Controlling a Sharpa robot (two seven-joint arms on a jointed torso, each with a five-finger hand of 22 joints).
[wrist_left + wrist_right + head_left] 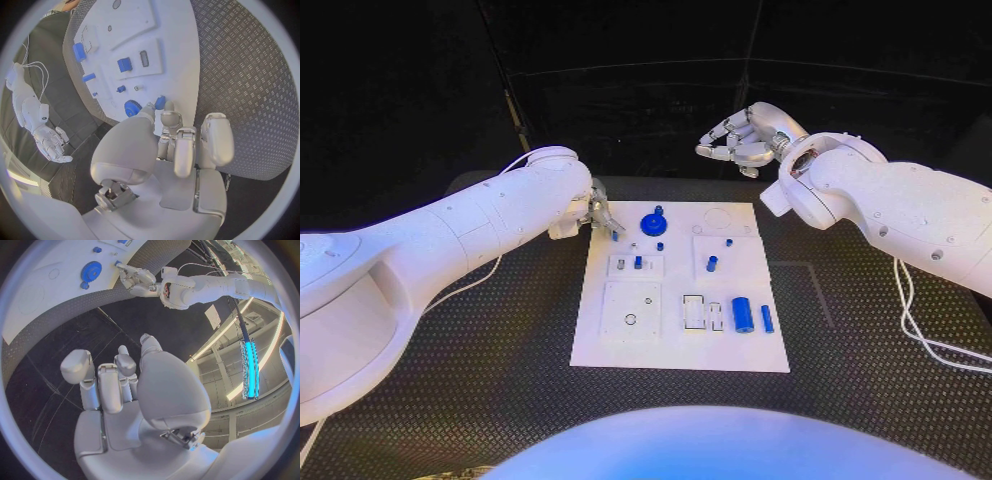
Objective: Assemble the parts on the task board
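So here we've got the white board [678, 350] sitting in the middle of the black table [877, 380], with the little blue parts spread over it. Near the far end there's a round blue gear [653, 222] with a knob sticking up. Just below it on the board we can see a couple of small blue pegs [638, 263] standing in a raised white block, and another peg [711, 264] in the block next to it. Closer to the robot, a fat blue cylinder [743, 314] and a thinner blue rod [767, 318] lie side by side, near a few rectangular slots.

The left hand [602, 220] is down at the far left edge of the board, right beside the gear. In the left wrist view its fingers [170, 120] reach toward the gear [131, 108], and there's a small blue piece [160, 103] right at the fingertips. It looks pinched there, but we honestly can't tell for sure.

The right hand [740, 140] is up off the table, well past the far end of the board, fingers loosely curled and nothing in them.
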